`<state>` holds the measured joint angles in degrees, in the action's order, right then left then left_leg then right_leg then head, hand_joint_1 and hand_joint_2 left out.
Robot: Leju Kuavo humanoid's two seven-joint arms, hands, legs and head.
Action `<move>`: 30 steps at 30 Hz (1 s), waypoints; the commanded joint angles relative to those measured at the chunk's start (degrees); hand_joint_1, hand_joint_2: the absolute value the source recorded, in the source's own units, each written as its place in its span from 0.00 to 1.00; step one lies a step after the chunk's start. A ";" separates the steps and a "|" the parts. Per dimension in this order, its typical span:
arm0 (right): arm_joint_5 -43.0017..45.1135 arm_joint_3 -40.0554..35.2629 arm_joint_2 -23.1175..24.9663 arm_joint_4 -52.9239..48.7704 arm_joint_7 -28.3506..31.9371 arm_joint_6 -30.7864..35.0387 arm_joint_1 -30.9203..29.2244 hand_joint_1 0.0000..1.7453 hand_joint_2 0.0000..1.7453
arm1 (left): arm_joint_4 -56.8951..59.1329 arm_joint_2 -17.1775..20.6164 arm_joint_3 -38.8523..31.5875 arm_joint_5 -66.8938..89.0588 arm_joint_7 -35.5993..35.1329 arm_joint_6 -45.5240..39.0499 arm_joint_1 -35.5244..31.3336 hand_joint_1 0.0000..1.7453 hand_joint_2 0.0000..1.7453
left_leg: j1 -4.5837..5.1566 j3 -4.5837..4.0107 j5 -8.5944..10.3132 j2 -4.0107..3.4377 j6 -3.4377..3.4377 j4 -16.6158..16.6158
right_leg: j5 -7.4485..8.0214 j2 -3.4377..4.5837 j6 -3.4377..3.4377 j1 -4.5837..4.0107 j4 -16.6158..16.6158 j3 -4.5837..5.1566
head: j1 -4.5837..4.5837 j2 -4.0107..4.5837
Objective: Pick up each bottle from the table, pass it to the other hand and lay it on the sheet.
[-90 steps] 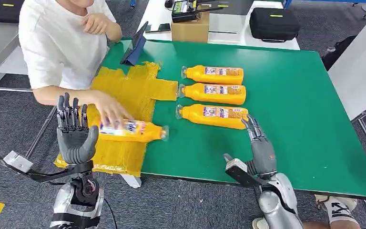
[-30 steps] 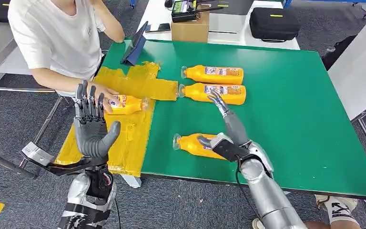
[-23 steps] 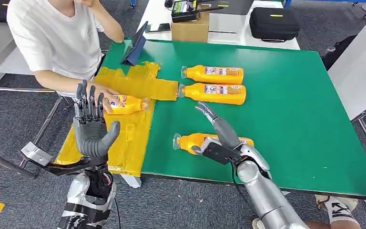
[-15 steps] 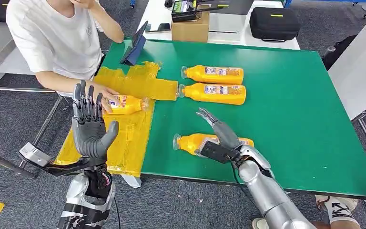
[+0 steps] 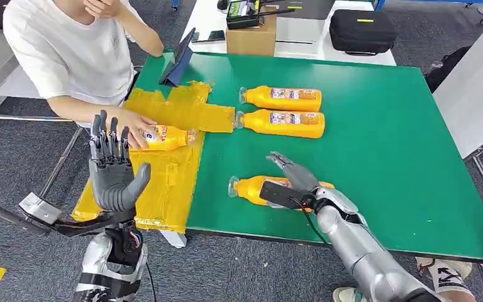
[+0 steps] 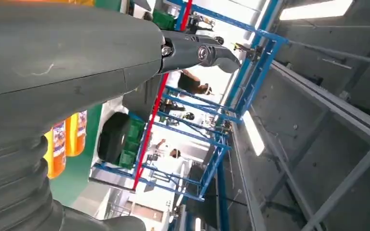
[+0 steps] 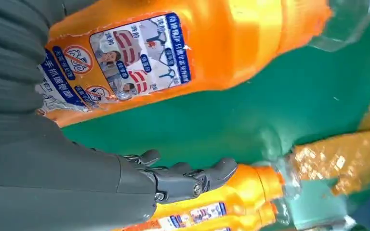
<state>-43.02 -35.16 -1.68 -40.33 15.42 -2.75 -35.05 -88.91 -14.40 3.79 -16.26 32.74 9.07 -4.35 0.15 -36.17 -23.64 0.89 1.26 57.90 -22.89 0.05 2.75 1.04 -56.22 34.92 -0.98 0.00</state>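
Right hand (image 5: 292, 178) hovers over the nearest bottle (image 5: 251, 189), fingers spread, gripping nothing; it lies on the green table (image 5: 383, 145), long axis across, clear cap toward the crinkled yellow sheet (image 5: 170, 170). Left hand (image 5: 110, 173) is raised, open-palmed. A person's hand (image 5: 129, 121) rests on the sheet's glossy orange bottle (image 5: 166, 137).

We are seeing our left hand (image 6: 67, 53) filling the frame's left, orange bottles (image 6: 65, 142) lying on the green table (image 6: 77, 168) at lower left, blue racking (image 6: 212, 139) beyond.
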 commanded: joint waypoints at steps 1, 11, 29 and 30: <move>-1.47 -5.92 -1.01 7.41 -1.26 -1.48 -6.31 0.00 1.00 | 0.64 0.91 -2.42 -0.47 -0.50 0.48 -0.18 0.00 1.00 | -0.04 0.28 -0.14 -0.18 -0.10 0.00 | -0.09 0.11 -0.14 -0.06 -0.01 -0.23 | 0.02 0.00; -2.41 -12.60 -9.10 -4.09 -0.80 -4.45 -5.12 0.00 1.00 | -2.01 1.14 -5.42 0.19 0.31 1.36 2.41 0.00 1.00 | -0.03 0.24 -0.12 -0.04 -0.08 0.01 | -0.12 -0.02 -0.11 -0.05 0.00 -0.24 | 0.02 0.00; 5.09 -14.08 -17.40 -15.78 1.48 -7.37 0.13 0.00 1.00 | -2.80 2.01 -5.93 1.02 0.62 1.60 3.08 0.00 1.00 | -0.01 0.14 -0.05 0.03 -0.05 -0.03 | -0.07 -0.07 -0.07 -0.03 0.04 -0.14 | 0.00 0.00; 5.62 -14.37 -18.73 -17.59 1.29 -8.02 0.12 0.00 1.00 | -3.06 2.15 -5.92 1.11 0.76 1.60 3.01 0.00 1.00 | -0.05 0.20 -0.12 0.00 -0.07 0.01 | -0.11 -0.06 -0.10 -0.07 0.04 -0.23 | 0.02 0.00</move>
<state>-39.65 -46.58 -15.04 -50.65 16.02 -8.68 -35.02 -92.19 -13.94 -1.36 -15.89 33.53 10.91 -0.78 0.14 -36.18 -23.64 0.92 1.27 57.90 -22.89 0.03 2.75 1.03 -56.21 34.93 -0.96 0.00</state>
